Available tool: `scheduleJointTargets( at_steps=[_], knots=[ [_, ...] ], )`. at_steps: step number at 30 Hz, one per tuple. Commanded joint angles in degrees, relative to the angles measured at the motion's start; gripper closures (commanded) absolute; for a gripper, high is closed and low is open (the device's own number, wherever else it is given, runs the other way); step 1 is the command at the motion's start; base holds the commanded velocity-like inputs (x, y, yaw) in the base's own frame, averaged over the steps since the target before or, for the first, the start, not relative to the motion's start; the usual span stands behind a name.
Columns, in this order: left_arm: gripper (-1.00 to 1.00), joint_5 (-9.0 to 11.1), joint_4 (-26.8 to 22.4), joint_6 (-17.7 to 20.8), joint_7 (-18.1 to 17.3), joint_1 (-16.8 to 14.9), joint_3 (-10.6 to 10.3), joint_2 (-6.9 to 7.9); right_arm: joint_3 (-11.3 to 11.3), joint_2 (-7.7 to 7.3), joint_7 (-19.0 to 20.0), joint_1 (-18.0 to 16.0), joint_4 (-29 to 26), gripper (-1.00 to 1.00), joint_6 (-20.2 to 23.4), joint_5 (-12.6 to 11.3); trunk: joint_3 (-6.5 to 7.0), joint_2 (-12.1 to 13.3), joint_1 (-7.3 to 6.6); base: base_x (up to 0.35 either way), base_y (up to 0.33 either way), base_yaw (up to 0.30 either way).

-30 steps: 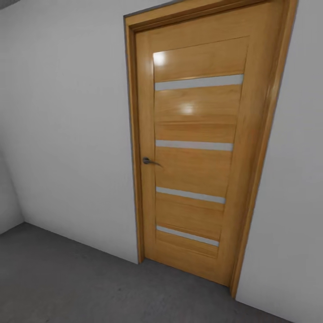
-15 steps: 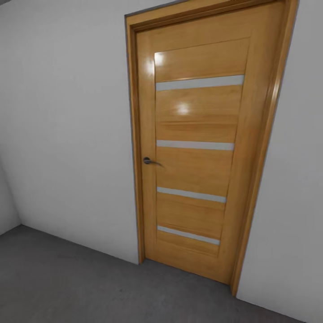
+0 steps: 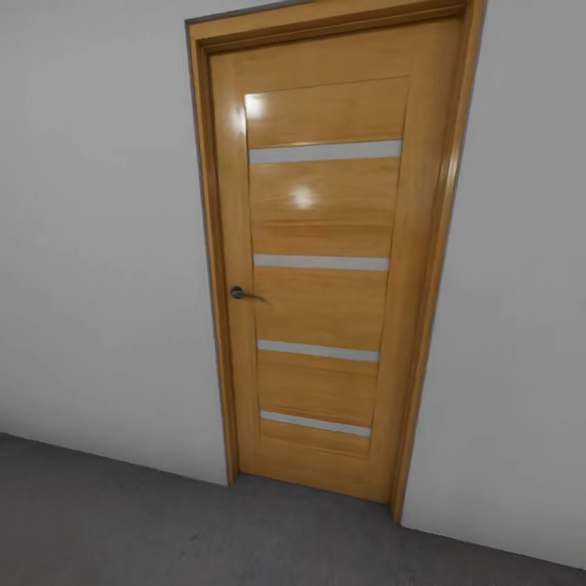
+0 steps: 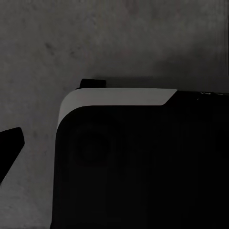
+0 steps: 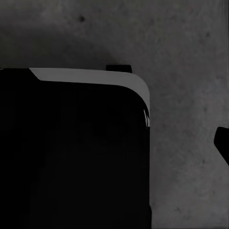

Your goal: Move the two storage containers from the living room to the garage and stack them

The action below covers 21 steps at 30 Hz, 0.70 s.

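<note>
Pale grey wall [image 3: 98, 244] spans the head view; a shut wood door [image 3: 325, 260] fills the middle, its handle [image 3: 238, 293] near centre. Concrete floor [image 3: 122, 521] lies at six o'clock, so this looks like the garage. No containers are visible, likely because the robot is travelling; finger positions cannot be told.

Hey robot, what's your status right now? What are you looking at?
Grippers: state unreadable from wrist views. Orange-red storage containers: not sighted. Ahead: closed honey-coloured wooden door with pale horizontal strips, grey lever handle, pale grey wall, dark grey concrete floor.

One door [image 3: 325, 268], four pale strips [image 3: 324, 152]
</note>
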Motion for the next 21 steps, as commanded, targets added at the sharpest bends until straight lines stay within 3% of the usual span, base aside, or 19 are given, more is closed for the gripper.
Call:
scheduleJointTargets(
  at_steps=[1, 7, 21],
  knots=[
    [-1.0, 0.42, -0.03, -0.13, 0.01, 0.01, -0.01, -0.01, -0.01, 0.0, -0.01, -0.03, 0.06, -1.0, -0.24, -0.03, -0.04, -0.03, 0.0, 0.0, 0.0, -0.242],
    [-1.0, 0.42, -0.03, -0.13, 0.01, 0.01, 0.02, 0.02, -0.01, 0.0, -0.01, -0.03, 0.06, -1.0, -0.22, -0.03, -0.04, -0.03, 0.0, 0.054, 0.045, -0.181],
    [-1.0, 0.42, -0.03, -0.13, 0.01, 0.01, -0.03, 0.08, -0.01, 0.0, -0.01, -0.03, 0.06, -1.0, -0.21, -0.03, -0.04, -0.03, 0.0, 0.233, 0.204, -0.011]
  ],
)
